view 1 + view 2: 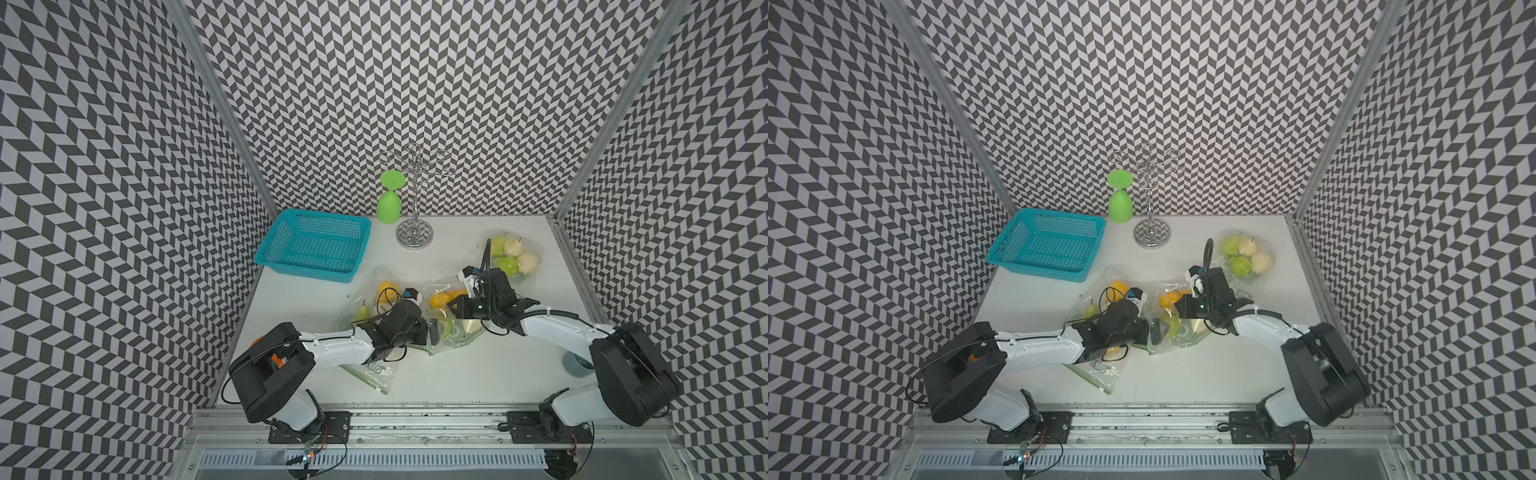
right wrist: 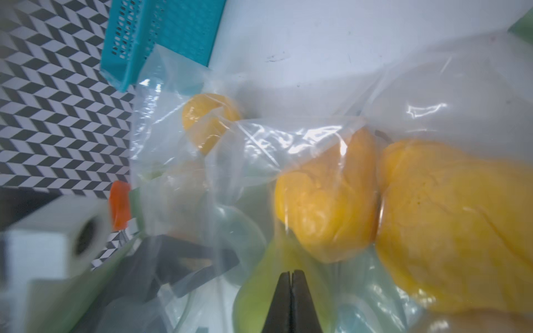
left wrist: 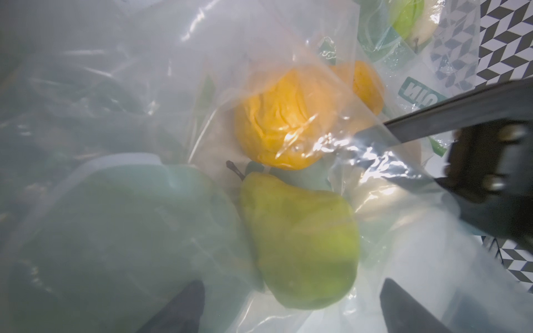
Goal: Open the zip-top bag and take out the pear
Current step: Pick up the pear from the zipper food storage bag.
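Observation:
The clear zip-top bag lies mid-table and holds orange fruits and a green pear. In the left wrist view my left gripper is open inside the bag's mouth, its dark fingers on either side of the pear's wide end without touching it. My right gripper is shut on the bag's film just above the pear. In both top views the two grippers meet over this bag.
A second bag with a yellow fruit and a small pear lies under the left arm. A third bag of green and pale pears sits at the back right. A teal basket, an upturned green glass and a metal rack stand behind.

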